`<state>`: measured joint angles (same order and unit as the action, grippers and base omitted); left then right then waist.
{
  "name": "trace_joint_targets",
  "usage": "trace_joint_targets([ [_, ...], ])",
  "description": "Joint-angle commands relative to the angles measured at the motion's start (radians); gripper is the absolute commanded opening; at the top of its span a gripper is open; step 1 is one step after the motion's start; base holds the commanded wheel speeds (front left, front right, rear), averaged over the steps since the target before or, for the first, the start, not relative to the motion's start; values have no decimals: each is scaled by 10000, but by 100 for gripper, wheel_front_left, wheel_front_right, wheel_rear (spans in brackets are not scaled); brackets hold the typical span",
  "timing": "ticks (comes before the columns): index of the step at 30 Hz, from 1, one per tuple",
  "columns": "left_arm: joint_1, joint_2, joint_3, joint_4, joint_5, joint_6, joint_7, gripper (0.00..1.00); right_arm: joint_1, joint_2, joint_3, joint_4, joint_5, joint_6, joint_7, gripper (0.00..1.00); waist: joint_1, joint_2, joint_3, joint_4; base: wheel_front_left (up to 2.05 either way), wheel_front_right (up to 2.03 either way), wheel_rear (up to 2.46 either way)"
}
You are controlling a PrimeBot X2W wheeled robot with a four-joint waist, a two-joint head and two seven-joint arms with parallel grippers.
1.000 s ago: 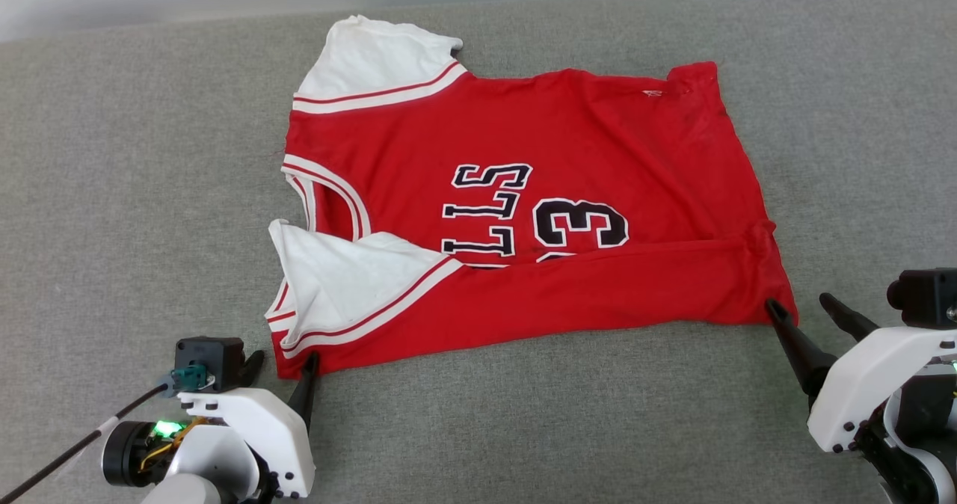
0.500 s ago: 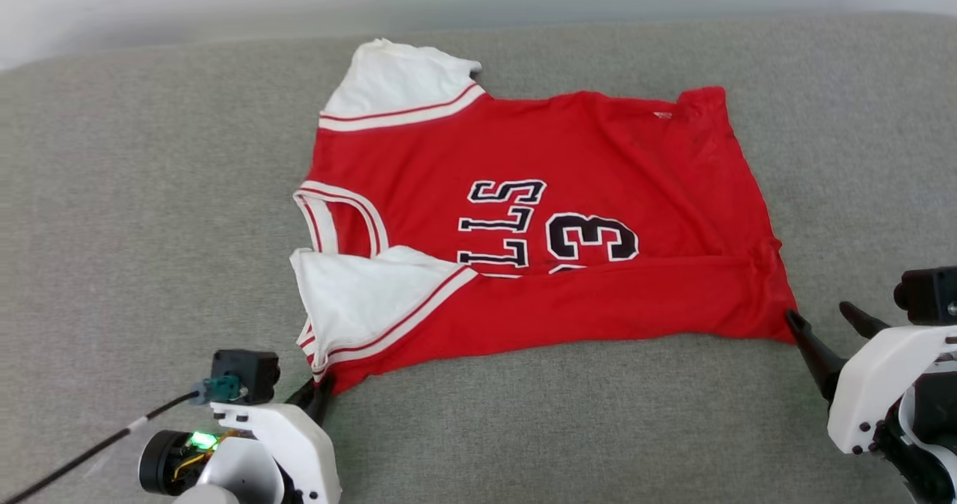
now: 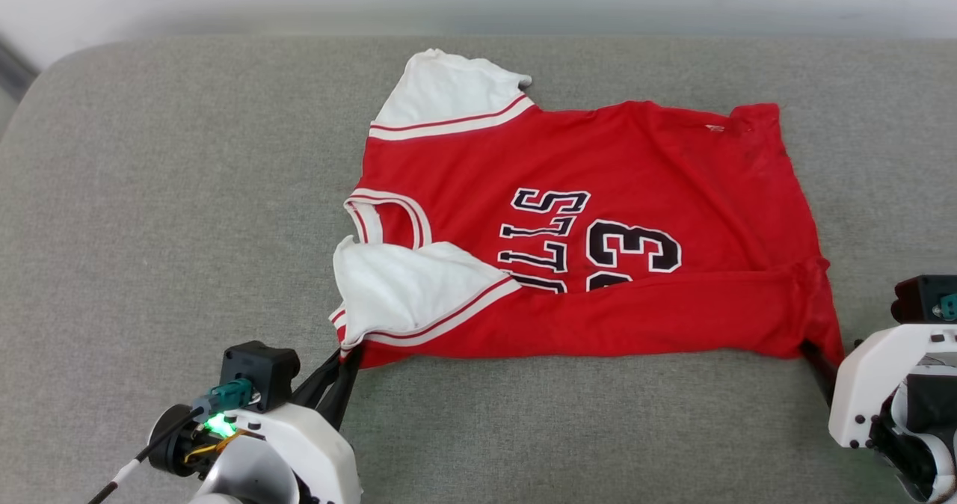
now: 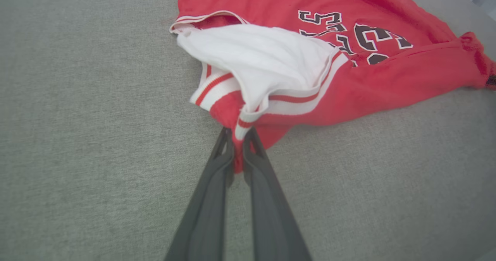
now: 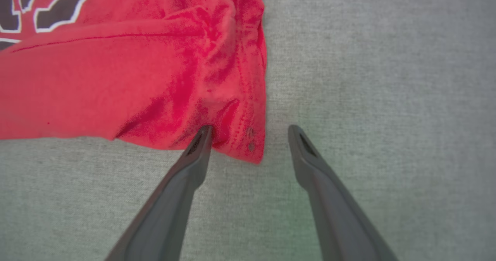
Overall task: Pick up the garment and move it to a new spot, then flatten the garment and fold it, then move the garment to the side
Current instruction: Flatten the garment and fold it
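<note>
The red shirt (image 3: 598, 160) lies print-up on the grey cushion (image 3: 149, 190), its near edge folded over. The left gripper (image 4: 239, 135) grips the shirt's near left corner, jaws clamped on it. The right gripper (image 5: 250, 131) sits at the near right corner, jaws apart.

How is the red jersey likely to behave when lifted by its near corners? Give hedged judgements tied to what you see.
Probably floppy: the jersey bunches into soft creases where the left gripper pinches its corner. It will likely sag between grip points, since its near edge lies folded over. It looks thin, so probably light.
</note>
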<state>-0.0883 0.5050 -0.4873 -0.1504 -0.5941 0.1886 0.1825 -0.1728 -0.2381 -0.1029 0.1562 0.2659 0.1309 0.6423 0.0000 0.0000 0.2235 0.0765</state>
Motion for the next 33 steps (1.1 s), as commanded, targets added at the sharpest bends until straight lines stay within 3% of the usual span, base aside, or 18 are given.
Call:
trace_joint_targets([
  [1, -153, 32, -34, -81, 58, 42, 29, 0, -178, 98, -8, 111, -61, -4, -66, 100, 0, 0, 137, 97, 0, 0, 0],
  [10, -412, -63, -263, -71, 182, -106, 36, 0, -284, 107, 502, 1208, -323, -2, 167, 100, 0, 0, 586, 319, 0, 0, 0],
  [11, -410, -82, -265, -2, 138, -117, 19, 0, -311, 108, 595, 1315, -284, -1, 210, 92, 0, 0, 605, 323, 0, 0, 0],
  [12, -409, -103, -266, 63, 100, -136, 0, 0, -330, 102, 676, 1411, -256, -1, 235, 30, 0, 0, 618, 326, 0, 0, 0],
  [13, -424, -124, -259, 130, 38, -184, -32, 0, -335, 86, 737, 1487, -233, -1, 247, 0, 0, 0, 622, 328, 0, 0, 0],
  [23, -285, 143, -196, 908, -49, -253, 13, 0, -297, -388, 769, 1650, -146, -9, 141, 0, 0, 0, -40, 105, 0, 0, 0],
  [33, 904, 806, -101, 534, -283, -93, 93, 0, 823, -970, 173, -61, 297, -10, 723, 0, 0, 0, -957, -226, 0, 0, 0],
])
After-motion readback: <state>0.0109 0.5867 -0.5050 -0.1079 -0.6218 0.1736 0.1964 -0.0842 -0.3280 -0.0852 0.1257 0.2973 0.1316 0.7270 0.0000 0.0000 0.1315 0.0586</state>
